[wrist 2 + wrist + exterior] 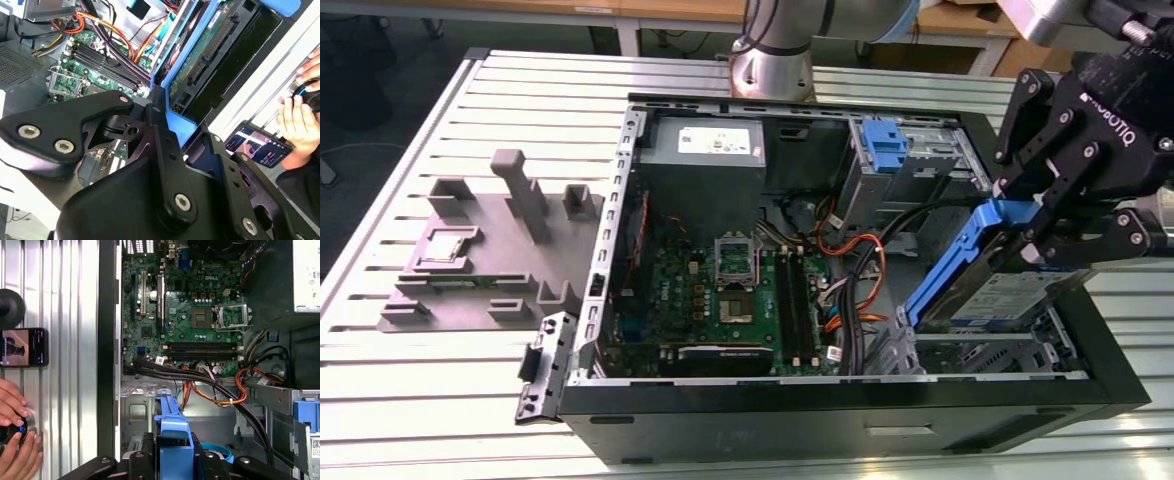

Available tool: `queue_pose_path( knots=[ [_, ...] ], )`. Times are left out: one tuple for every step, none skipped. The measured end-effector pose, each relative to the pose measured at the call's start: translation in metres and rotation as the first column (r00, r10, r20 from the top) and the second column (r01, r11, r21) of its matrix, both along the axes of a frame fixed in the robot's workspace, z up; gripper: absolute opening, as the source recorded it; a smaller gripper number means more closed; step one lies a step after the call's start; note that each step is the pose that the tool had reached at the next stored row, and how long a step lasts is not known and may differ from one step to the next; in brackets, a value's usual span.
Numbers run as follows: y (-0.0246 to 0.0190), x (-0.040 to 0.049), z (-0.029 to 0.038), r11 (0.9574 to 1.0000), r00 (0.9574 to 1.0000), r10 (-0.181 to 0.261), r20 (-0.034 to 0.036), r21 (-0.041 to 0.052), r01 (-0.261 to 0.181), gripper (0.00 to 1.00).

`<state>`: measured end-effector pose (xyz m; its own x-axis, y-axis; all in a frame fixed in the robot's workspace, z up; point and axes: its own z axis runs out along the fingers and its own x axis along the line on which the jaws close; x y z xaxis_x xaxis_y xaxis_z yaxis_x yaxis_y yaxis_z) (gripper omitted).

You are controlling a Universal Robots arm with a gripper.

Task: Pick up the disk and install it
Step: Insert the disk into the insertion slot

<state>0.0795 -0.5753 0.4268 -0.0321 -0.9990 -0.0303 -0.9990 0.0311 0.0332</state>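
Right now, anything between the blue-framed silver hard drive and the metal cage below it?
Nothing visible. The blue-framed silver hard drive tilts in the black gripper over the grey metal cage; orange cables run beside.

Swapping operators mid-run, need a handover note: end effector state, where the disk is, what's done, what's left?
End effector: shut on the disk, gripping its blue carrier.
Disk: tilted, lower end inside the open computer case, at the corner on the exterior view's right, over the metal drive cage.
Done: pickup.
Left: disk not yet seated flat in the cage.
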Motion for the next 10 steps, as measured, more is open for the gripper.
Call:
queue_pose_path(
  knots=[
    [0.0000, 0.0000, -0.0009, 1.0000, 1.0000, 0.000, 0.0000, 0.0002, 0.000, 0.36],
    [-0.0002, 0.0000, -0.0020, 1.0000, 1.0000, 0.000, 0.0000, 0.0005, 0.000, 0.36],
    [-0.0003, 0.0000, -0.0031, 1.0000, 1.0000, -0.001, 0.0000, 0.0010, 0.001, 0.36],
    [-0.0005, 0.0000, -0.0040, 1.0000, 1.0000, -0.001, 0.0000, 0.0015, 0.001, 0.36],
    [-0.0006, 0.0000, -0.0047, 1.0000, 1.0000, -0.001, 0.0000, 0.0021, 0.001, 0.36],
    [-0.0006, 0.0000, -0.0053, 1.0000, 1.0000, -0.001, 0.0000, 0.0023, 0.001, 0.36],
    [-0.0006, 0.0000, -0.0056, 1.0000, 1.0000, -0.001, 0.0000, 0.0023, 0.001, 0.36],
    [-0.0007, 0.0000, -0.0057, 1.0000, 1.0000, -0.001, 0.0000, 0.0023, 0.001, 0.36],
    [-0.0007, 0.0000, -0.0057, 1.0000, 1.0000, -0.001, -0.0001, 0.0023, 0.001, 0.36],
    [-0.0007, 0.0000, -0.0068, 1.0000, 1.0000, -0.001, 0.0000, 0.0025, 0.001, 0.36]
  ],
)
